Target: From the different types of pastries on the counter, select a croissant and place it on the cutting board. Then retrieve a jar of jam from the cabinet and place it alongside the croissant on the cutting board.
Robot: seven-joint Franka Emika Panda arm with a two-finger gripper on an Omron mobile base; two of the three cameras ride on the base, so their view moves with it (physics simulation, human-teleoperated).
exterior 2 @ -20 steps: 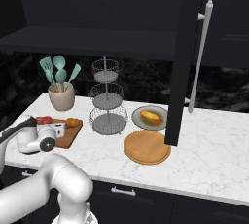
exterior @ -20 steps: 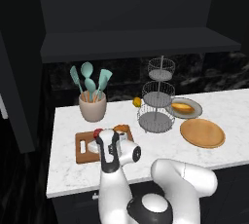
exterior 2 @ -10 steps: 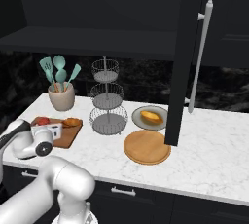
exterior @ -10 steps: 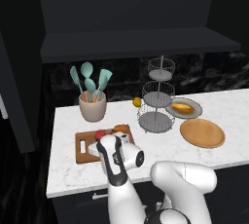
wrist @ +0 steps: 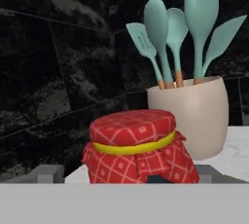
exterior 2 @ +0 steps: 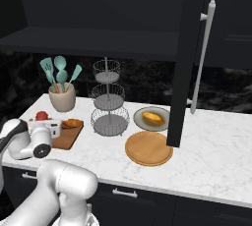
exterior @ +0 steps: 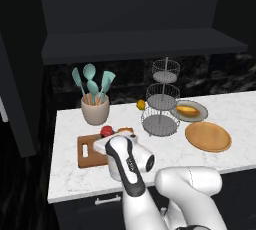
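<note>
On the bench, left end:
Cutting board: brown wooden board lying flat on the white marble-look bench, its slot hole toward the left short edge; the robot's white wrist covers its right part in the left base view.
Jar of jam: held upright in the gripper above the cutting board, red checked cloth top with a yellow band; in the left base view its red top shows just behind the wrist, and in the right base view it shows at the board's far left.
Croissant: dark golden-brown, on the cutting board, just right of the jar; whether the two touch cannot be told.
Hand: low over the board right in front of the jar, fingers closed on either side of it with grey finger parts showing left and right of the jar's base; clamped on the jar.
Utensil cup: beige, with teal spoons and spatulas, standing behind the board near the black backsplash.
Wire stand: three tiers, mid-bench, well right of the board.
Yellow fruit: small, just left of the wire stand.
Grey plate: holds the paler oblong pastry, right of the stand.
Wooden plate: round, in front of the grey plate.
Cabinet: black, above the bench, with a dark grey open shelf.
</note>
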